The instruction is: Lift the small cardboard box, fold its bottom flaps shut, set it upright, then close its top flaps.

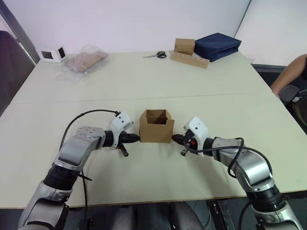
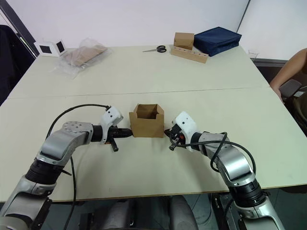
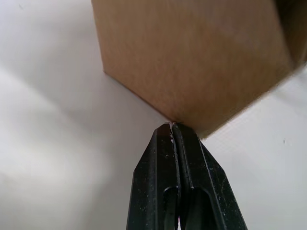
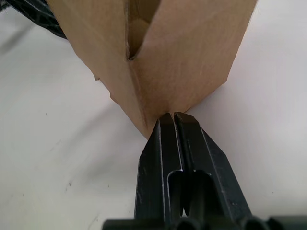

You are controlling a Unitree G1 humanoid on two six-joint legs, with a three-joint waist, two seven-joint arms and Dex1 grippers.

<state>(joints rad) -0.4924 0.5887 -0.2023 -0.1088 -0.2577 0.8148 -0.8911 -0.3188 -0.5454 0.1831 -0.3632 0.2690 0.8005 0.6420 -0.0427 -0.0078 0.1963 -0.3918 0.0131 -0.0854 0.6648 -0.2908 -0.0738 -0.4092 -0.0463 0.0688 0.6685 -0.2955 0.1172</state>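
Observation:
The small cardboard box (image 1: 156,126) stands upright near the middle of the table, its top open and its flaps raised. My left gripper (image 1: 135,138) is shut, its tip touching the box's lower left side (image 3: 192,62). My right gripper (image 1: 175,139) is also shut, its tip pressed to the box's lower right side (image 4: 192,57). Neither gripper holds anything; the box sits between the two tips.
At the far side lie a clear plastic bag of cardboard (image 1: 85,61), a white cube with black squares (image 1: 52,53), scissors (image 1: 157,55), a small brown cube on a holed strip (image 1: 188,52) and a dark blue bag (image 1: 217,45). A person's arm (image 1: 289,73) shows at the right edge.

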